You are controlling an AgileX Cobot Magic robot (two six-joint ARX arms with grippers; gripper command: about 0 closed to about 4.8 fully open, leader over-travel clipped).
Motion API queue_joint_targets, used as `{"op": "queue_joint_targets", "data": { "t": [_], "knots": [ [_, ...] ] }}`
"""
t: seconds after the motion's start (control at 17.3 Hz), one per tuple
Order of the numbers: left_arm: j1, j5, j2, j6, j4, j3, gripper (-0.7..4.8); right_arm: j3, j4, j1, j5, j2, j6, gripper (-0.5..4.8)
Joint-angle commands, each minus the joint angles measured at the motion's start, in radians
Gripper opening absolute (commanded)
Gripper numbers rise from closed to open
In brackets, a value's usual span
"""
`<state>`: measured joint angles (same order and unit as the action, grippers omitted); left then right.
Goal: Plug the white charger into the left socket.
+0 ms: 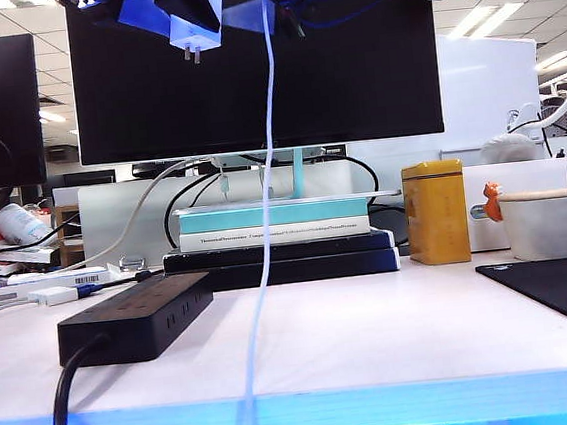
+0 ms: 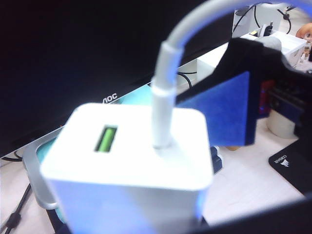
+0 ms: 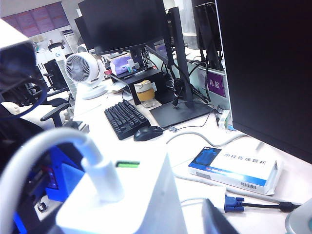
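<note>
The white charger (image 1: 194,32) hangs high above the table (image 1: 376,334), in front of the upper left part of the black monitor (image 1: 350,65), with its 2 metal prongs pointing down. The left tool (image 1: 179,17) is clamped on it from both sides with its blue pads; in the left wrist view the charger (image 2: 131,161) fills the foreground, a blue pad (image 2: 226,109) lies against its side, and the white cable (image 2: 163,97) rises from its top face beside a green port.

The cable (image 1: 265,224) drops from the top of the exterior view in a long line down past the front edge of the table.

The right tool (image 1: 284,6) is just beside the charger at the top of the exterior view, on the cable's side. In the right wrist view the charger (image 3: 131,204) and its cable plug sit very close, with a blue pad (image 3: 61,170) near its side, but I cannot tell whether this tool grips it; its fingers stand well apart.

The black power strip (image 1: 138,317) lies on the left part of the table, well below the charger, its thick black cord (image 1: 66,404) curving off the front edge. Its top face, where the left socket (image 1: 122,310) sits, is seen almost edge-on, so the slot itself cannot be made out.

Behind the strip are stacked books (image 1: 276,235), a yellow tin (image 1: 435,211) and a white mug (image 1: 551,222).
</note>
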<state>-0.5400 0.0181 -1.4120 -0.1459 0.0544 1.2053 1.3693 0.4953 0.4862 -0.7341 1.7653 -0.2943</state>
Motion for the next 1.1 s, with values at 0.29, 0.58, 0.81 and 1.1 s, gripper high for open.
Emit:
{"op": "queue_joint_targets", "data": {
  "t": [0.29,0.58,0.81,1.1],
  "knots": [
    [0.0,0.013,0.005,-0.015,-0.023,0.005,0.17,0.018,-0.002,0.001,-0.006,-0.006,-0.016,3.08],
    [0.0,0.027,0.005,-0.015,-0.026,0.005,0.17,0.018,-0.002,0.001,-0.031,-0.005,-0.023,3.04],
    [0.0,0.027,0.005,-0.015,-0.025,0.005,0.17,0.018,-0.002,0.001,-0.031,-0.005,-0.024,2.73],
    [0.0,0.029,0.006,-0.015,-0.025,0.005,0.17,0.018,0.003,0.001,-0.046,-0.005,-0.023,1.88]
  ]
}}
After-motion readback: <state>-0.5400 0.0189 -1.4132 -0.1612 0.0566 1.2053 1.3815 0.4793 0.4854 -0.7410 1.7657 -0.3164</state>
